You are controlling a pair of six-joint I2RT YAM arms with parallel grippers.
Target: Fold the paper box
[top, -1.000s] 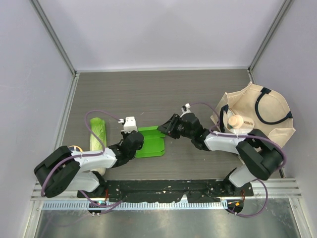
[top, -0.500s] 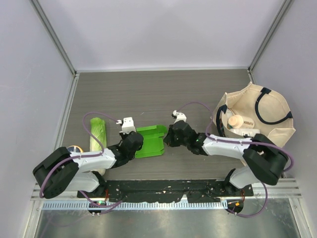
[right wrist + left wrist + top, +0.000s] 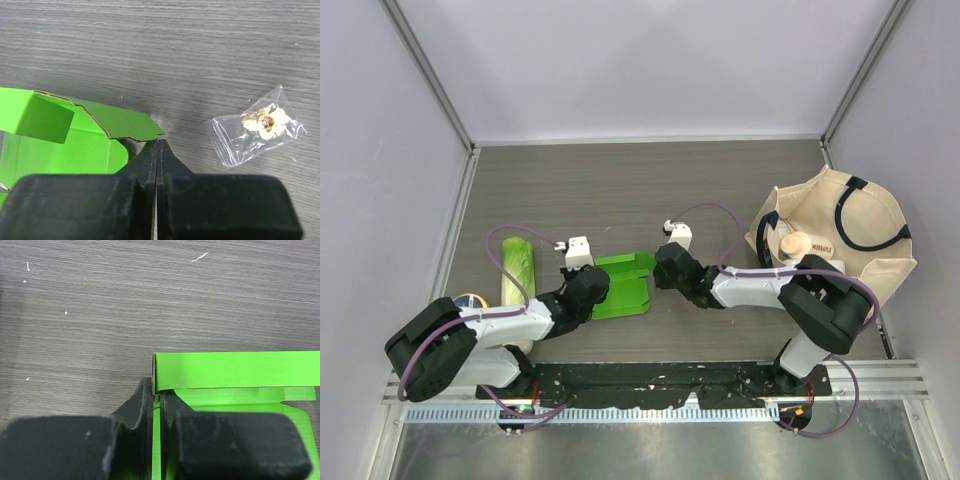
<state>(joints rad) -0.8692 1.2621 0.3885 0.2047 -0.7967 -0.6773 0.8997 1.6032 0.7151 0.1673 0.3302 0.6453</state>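
The paper box [image 3: 625, 287] is a bright green cardboard piece lying partly folded between my two arms, with some walls raised. My left gripper [image 3: 597, 290] is shut on its left wall; in the left wrist view a thin green edge runs between the fingers of the left gripper [image 3: 157, 390], and the box's far wall [image 3: 235, 370] stands upright just ahead. My right gripper [image 3: 657, 272] sits at the box's right side. In the right wrist view the right gripper [image 3: 157, 143] has its jaws pressed together, holding nothing, tips right under the edge of a raised green flap [image 3: 115, 122].
A long pale-green cabbage [image 3: 517, 268] lies left of the left gripper. A beige tote bag [image 3: 865, 265] with a bottle-like item inside stands at the right. A small clear plastic bag [image 3: 255, 125] holding a golden item lies on the table beyond the right fingers.
My right gripper has gone from open to shut and has dropped lower toward the box's right flap. The left gripper has kept its grip and place.
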